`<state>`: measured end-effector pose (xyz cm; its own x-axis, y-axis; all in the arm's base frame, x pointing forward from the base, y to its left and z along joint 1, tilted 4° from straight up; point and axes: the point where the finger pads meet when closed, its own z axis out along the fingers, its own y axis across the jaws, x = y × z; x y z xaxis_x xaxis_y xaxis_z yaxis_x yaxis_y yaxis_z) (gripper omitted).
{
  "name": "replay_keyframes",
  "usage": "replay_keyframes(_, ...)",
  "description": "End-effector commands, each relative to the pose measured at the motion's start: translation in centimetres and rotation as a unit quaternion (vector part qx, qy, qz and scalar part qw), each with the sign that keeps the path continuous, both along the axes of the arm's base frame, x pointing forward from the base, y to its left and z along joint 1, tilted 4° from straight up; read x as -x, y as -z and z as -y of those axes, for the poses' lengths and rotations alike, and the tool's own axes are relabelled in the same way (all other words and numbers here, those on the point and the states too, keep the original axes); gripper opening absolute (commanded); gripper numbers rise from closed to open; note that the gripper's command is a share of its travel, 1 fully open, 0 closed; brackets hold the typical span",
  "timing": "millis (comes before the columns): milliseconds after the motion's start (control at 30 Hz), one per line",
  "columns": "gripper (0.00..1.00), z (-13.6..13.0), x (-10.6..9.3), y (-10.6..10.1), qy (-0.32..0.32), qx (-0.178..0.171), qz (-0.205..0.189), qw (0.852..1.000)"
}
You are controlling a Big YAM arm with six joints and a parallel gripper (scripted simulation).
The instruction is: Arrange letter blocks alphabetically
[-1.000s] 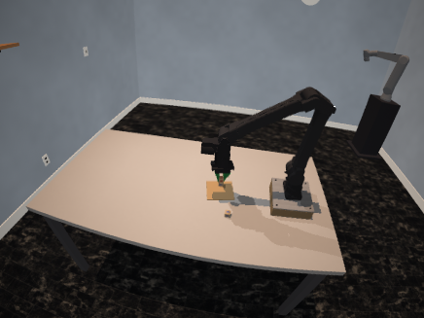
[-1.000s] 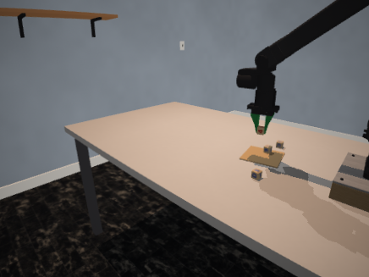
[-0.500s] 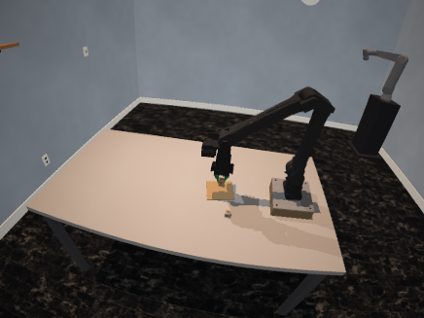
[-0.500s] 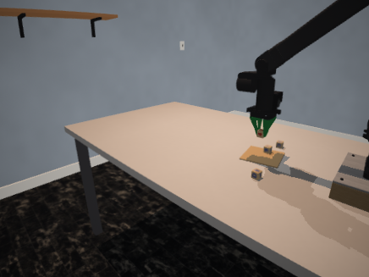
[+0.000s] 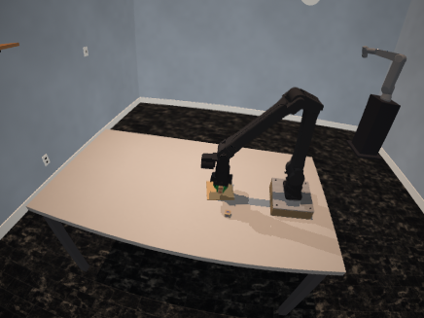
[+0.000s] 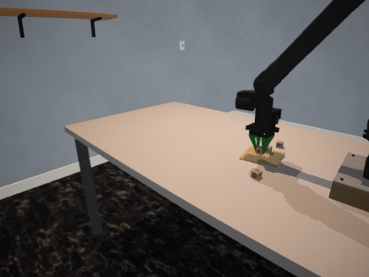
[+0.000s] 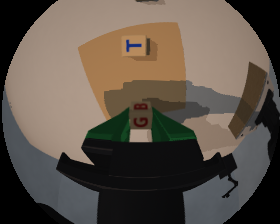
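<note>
My gripper (image 5: 221, 188) (image 6: 261, 151) (image 7: 140, 111) has green fingers and is shut on a block (image 7: 141, 115) that shows red letters G and B on its faces. It holds the block very low over the near part of the tan mat (image 5: 212, 194) (image 6: 250, 155) (image 7: 100, 66); I cannot tell whether the block touches the mat. A block with a blue T (image 7: 135, 46) on top lies flat on the mat ahead of the fingers. In the exterior view, one block (image 6: 279, 144) lies behind the mat and one (image 6: 256, 174) (image 5: 228, 214) in front, both off it.
The arm's base mount (image 5: 291, 198) (image 6: 351, 184) stands on the table close to the right of the mat. A black stand with a grey arm (image 5: 376, 123) is on the floor beyond the table's right side.
</note>
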<state>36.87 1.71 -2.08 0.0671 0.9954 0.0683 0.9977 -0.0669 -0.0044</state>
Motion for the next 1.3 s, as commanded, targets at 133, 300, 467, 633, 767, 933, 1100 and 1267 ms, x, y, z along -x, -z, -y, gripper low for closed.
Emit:
replay_keyframes(133, 0.2, -0.3, -0.8, 1.6, 0.001, 0.003, 0.011, 1.0)
replay_keyframes(300, 0.2, -0.4, -1.3, 2.0, 0.0, 0.002, 0.015, 1.0)
replay_keyframes(467, 0.2, -0.4, -1.4, 1.7, 0.001, 0.002, 0.02, 1.0)
replay_keyframes(633, 0.2, -0.4, -1.4, 1.7, 0.0, 0.002, 0.02, 1.0)
replay_keyframes(767, 0.2, -0.4, -1.4, 1.7, 0.0, 0.002, 0.02, 1.0)
replay_keyframes(933, 0.2, -0.4, -1.4, 1.7, 0.0, 0.002, 0.02, 1.0)
replay_keyframes(1100, 0.2, -0.4, -1.4, 1.7, 0.0, 0.002, 0.02, 1.0)
replay_keyframes(1267, 0.2, -0.4, -1.4, 1.7, 0.0, 0.002, 0.02, 1.0)
